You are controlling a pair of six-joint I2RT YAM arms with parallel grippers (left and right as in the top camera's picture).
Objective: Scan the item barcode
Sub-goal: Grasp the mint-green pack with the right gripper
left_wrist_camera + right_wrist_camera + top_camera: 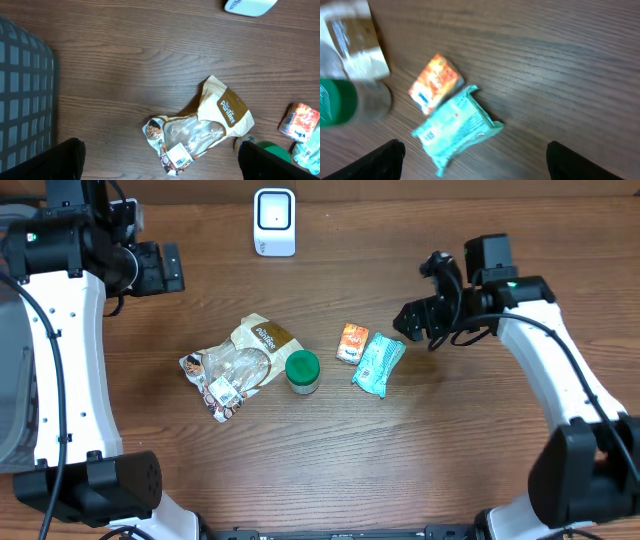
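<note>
**Operator:** Hovering at the table's far left, well apart from every item, the left gripper (176,268) stood wide open and empty. Right gripper (408,320)?

**Technician:** Likewise spread, holding nothing. Well apart from the scanner (274,222), the teal packet (378,365) lay near those fingers, just beside the orange packet (352,343).

**Operator:** Hazard?

**Technician:** An off-centre closure could have pinched both packets, or covered the barcode.

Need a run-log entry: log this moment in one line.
left gripper: open, empty | right gripper: open, empty, near teal pack | scan: not yet done
</note>
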